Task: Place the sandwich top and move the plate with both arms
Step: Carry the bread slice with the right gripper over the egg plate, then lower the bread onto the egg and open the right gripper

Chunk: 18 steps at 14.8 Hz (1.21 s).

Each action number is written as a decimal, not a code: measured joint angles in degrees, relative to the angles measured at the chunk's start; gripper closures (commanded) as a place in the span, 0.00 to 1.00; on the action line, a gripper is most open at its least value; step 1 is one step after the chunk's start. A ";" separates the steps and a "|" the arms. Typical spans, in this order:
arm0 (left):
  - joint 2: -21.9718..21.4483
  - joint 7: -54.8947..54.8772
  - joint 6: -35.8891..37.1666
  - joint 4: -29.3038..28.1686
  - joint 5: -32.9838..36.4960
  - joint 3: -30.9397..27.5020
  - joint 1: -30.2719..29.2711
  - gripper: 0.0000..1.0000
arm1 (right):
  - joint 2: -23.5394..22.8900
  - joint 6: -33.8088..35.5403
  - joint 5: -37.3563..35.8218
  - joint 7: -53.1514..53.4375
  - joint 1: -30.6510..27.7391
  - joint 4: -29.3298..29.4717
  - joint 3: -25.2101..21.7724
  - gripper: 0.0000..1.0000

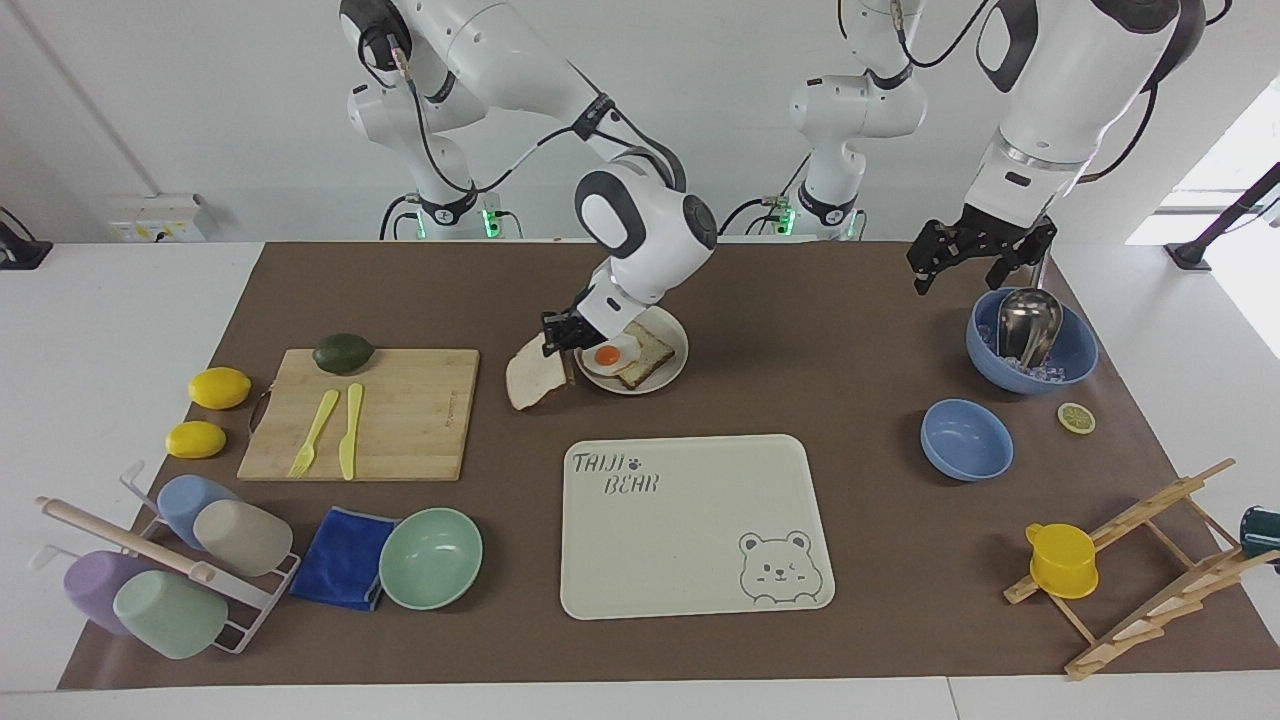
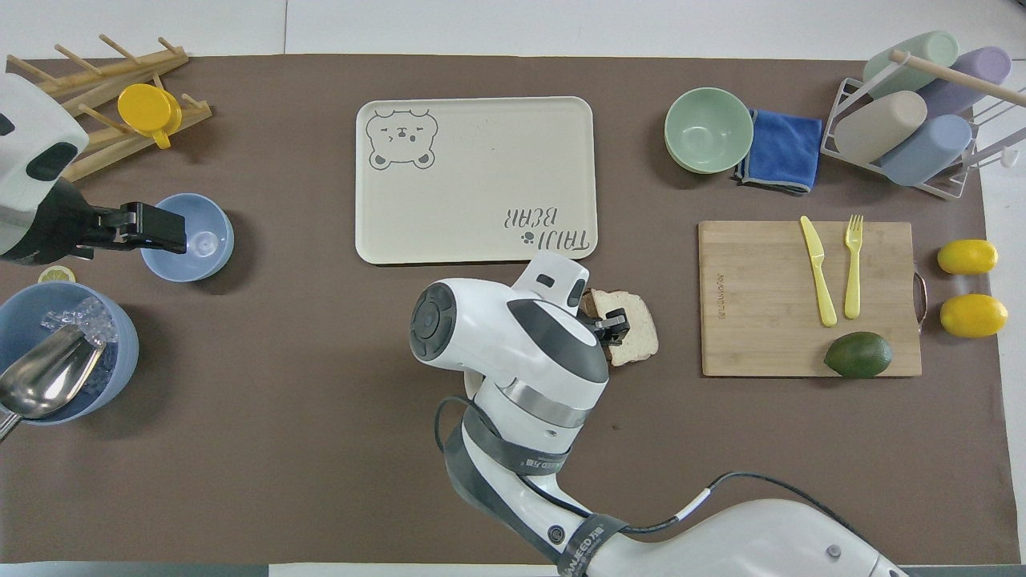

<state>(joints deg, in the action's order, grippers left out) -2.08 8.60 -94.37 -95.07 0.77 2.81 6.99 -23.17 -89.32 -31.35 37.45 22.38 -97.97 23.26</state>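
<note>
The sandwich top [image 1: 530,373], a pale brown bread slice, hangs tilted in the air over the brown mat, between the cutting board and the plate. My right gripper [image 1: 560,333] is shut on its upper edge; in the overhead view the same slice [image 2: 637,336] sticks out from under that gripper [image 2: 613,324]. The plate [image 1: 676,338], small, round and beige, carries a toast slice with a fried egg [image 1: 612,355]; the right arm's wrist covers it in the overhead view. My left gripper [image 1: 975,262] waits open above the small blue bowl.
The cutting board [image 1: 400,410] holds a yellow fork, a yellow knife and an avocado [image 1: 343,353]. Two lemons lie beside it. The bear-printed tray [image 1: 690,520] lies farther from the robots than the plate, with a mint bowl [image 1: 430,557], a small blue bowl [image 1: 966,438] and two racks around.
</note>
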 measured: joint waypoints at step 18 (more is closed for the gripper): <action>0.00 0.00 0.00 0.00 0.00 0.00 0.00 0.00 | -0.95 -11.09 10.09 10.59 5.52 0.28 0.03 0.16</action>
<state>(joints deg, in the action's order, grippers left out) -2.08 8.60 -94.37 -95.07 0.77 2.81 6.99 -24.12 -100.41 -21.25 48.05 27.90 -97.69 23.29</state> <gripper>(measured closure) 0.000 0.722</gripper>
